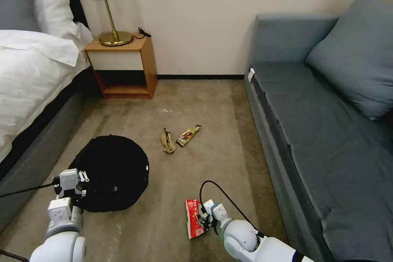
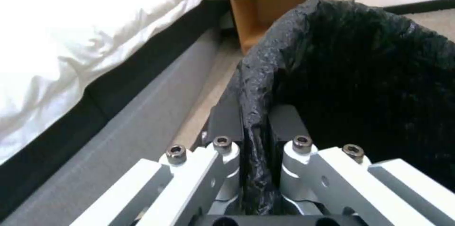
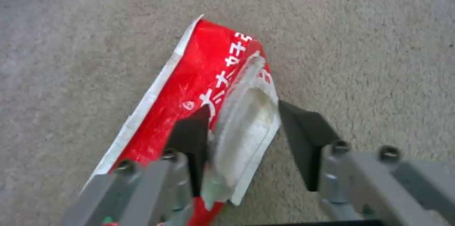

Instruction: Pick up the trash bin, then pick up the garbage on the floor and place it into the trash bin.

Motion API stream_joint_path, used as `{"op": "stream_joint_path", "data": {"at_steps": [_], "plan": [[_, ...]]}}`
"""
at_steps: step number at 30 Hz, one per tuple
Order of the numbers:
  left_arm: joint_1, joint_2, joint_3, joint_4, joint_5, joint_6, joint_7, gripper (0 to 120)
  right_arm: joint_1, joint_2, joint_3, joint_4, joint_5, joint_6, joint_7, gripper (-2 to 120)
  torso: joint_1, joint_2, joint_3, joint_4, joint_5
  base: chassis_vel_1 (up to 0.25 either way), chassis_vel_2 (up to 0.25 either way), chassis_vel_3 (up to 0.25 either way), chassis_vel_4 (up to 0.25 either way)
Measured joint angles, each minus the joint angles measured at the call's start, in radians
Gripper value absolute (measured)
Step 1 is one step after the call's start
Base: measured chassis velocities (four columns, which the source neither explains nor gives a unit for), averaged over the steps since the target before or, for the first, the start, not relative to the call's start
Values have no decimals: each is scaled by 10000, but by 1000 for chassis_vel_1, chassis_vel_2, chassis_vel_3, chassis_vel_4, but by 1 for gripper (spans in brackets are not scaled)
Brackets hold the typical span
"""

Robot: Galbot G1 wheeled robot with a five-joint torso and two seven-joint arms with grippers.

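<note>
We held the trash bin [image 1: 110, 172] rim clamped in our left gripper [image 2: 253, 126] beside the bed [image 1: 28, 82]; our right gripper [image 3: 246, 130], low over the floor [image 1: 184, 106], had its fingers [image 3: 303, 137] parted around the red-and-white wrapper [image 3: 199, 91].

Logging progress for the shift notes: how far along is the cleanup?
Done: the left gripper is shut on the trash bin rim. In hand: the right gripper, fingers open, straddles the red-and-white wrapper on the floor. Left: the banana peel and gold-brown snack wrapper lie on the carpet.
</note>
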Motion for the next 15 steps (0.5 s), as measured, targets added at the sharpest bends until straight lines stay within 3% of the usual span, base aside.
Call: {"op": "stream_joint_path", "data": {"at_steps": [5,9,15], "plan": [[-59,22,15,10,0,0,2,7,-55,41,17,-51,-117,76,-68,23,0,1,0,0,0,0,0,0,0],[-105,52,29,47,0,2,6,7,-77,79,-13,-225,-480,945,200,4,1,0,0,0,0,0,0,0,0],[-112,110,45,75,-9,5,9,7,-151,30,48,-23,-589,1197,262,0,0,1,0,1,0,0,0,0,0]]}}
